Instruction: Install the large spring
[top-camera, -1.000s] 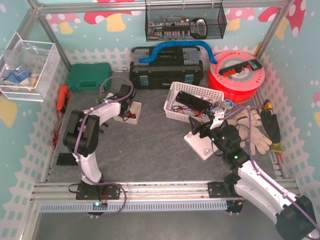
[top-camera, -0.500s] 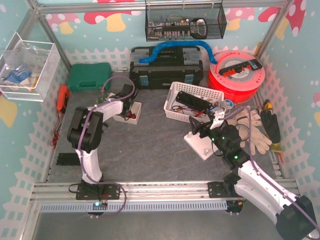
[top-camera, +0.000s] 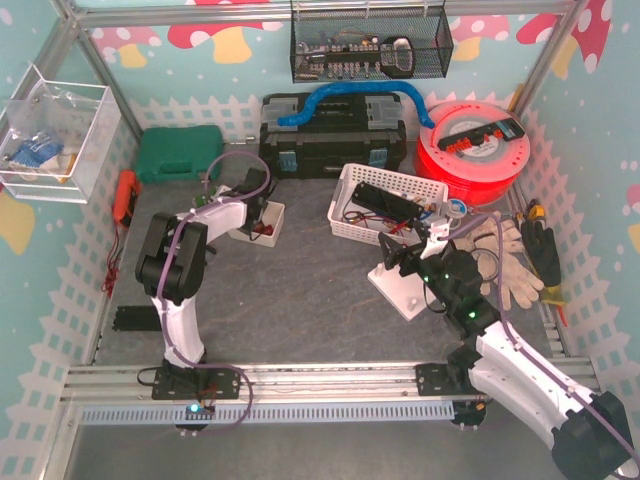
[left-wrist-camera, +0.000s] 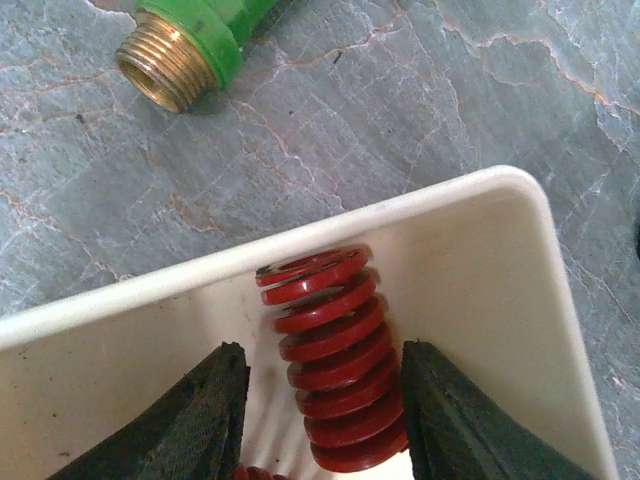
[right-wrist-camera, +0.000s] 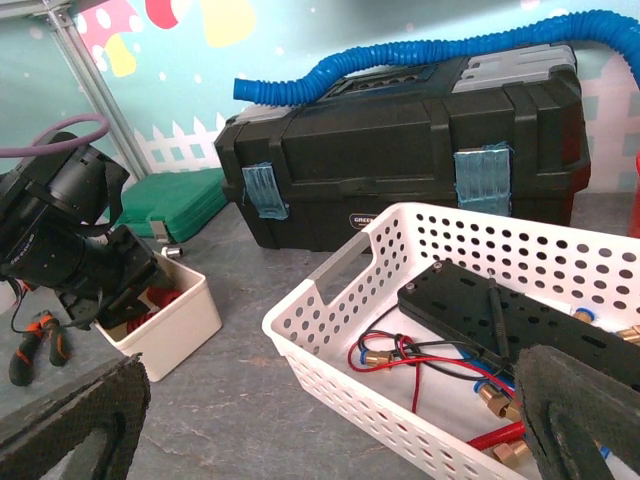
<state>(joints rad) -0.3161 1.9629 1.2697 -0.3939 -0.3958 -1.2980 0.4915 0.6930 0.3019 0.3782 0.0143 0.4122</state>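
Back-left of the table: a shallow cream plastic tray (top-camera: 268, 225) with smooth walls and rounded corners.
Tray contents: a red coiled metal spring (left-wrist-camera: 335, 370) of thick flat turns lies in one corner, its end against the tray wall. Another red piece shows at the bottom edge of the left wrist view, too cropped to name.
Left gripper: the left gripper (left-wrist-camera: 322, 352) reaches into the tray with its dark, rough pads (left-wrist-camera: 200, 420) narrowly parted, one on each side of the spring. A strip of cream floor shows between one pad and the coils, and the other pad sits just beside them, so nothing is clamped.
Beside the tray: a green plastic pipe fitting with a threaded brass end (left-wrist-camera: 185, 45) lies on the grey stone-veined tabletop (left-wrist-camera: 450, 90), apart from the tray.
White basket: a white perforated plastic basket (right-wrist-camera: 300, 305) holds a flat black plate with holes (right-wrist-camera: 510, 320), red and black wires (right-wrist-camera: 400, 355) and small brass fittings (right-wrist-camera: 495, 400).
Right gripper: the right gripper (right-wrist-camera: 335, 400) has its black foam-textured pads spread wide with nothing between them. It is near the basket's front, above a white block (top-camera: 400, 290).
Behind: a black hard-plastic toolbox (right-wrist-camera: 400, 150) carries a blue corrugated hose (right-wrist-camera: 400, 65) on its lid. A green plastic case (right-wrist-camera: 175, 200) stands beside it.
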